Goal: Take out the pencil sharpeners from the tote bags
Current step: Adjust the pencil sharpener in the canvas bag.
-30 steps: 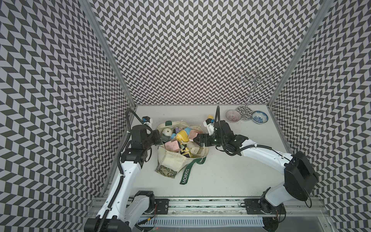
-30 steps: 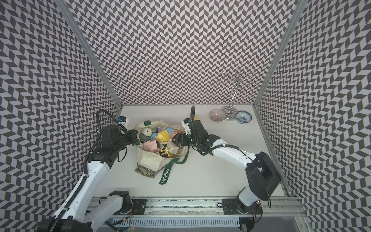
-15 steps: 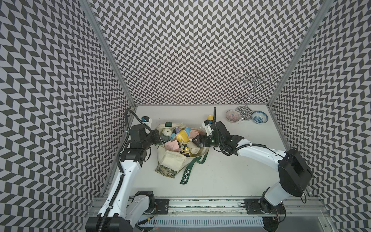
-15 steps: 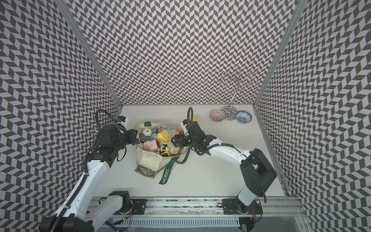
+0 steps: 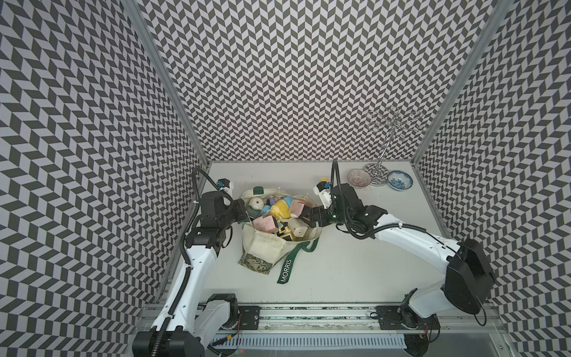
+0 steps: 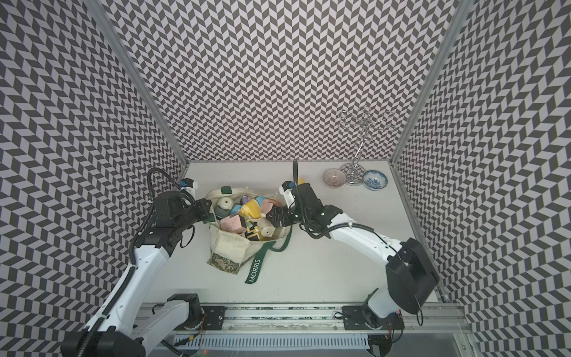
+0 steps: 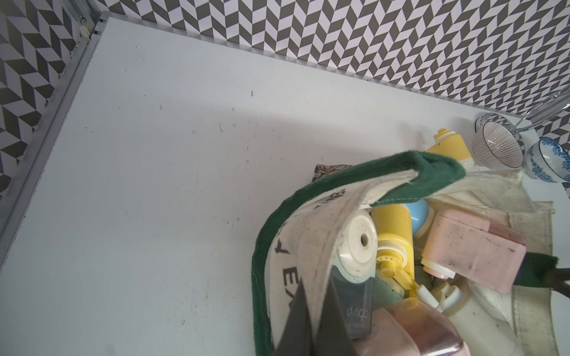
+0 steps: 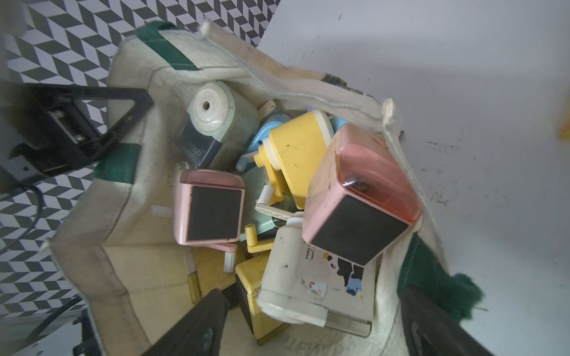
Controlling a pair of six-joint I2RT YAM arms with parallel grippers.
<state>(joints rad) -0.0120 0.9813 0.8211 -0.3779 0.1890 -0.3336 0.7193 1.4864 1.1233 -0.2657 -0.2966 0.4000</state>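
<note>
Fig.: early stage. The tote bag [image 5: 262, 247] sits centre-left on the table [image 5: 355, 262] w/ most pencil sharpeners [image 5: 282, 208] piled inside. One yellow sharpener [image 5: 323, 180] lies out at the far side, behind the right arm. Jaws of left gripper [image 5: 245, 214] are pinched together on the bag's left rim, prob. holding the mouth open. Jaws of right gripper [image 5: 306, 218] are wide apart at the right rim, astride a cream sharpener [image 8: 308, 286], not clamping it.

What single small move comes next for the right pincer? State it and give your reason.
Probably lower the open right pincer a little and close on the white panda-print sharpener. It lies on top of the pile, between the jaws. The left pincer, shut on the rim of the tote bag, holds the mouth open.
</note>
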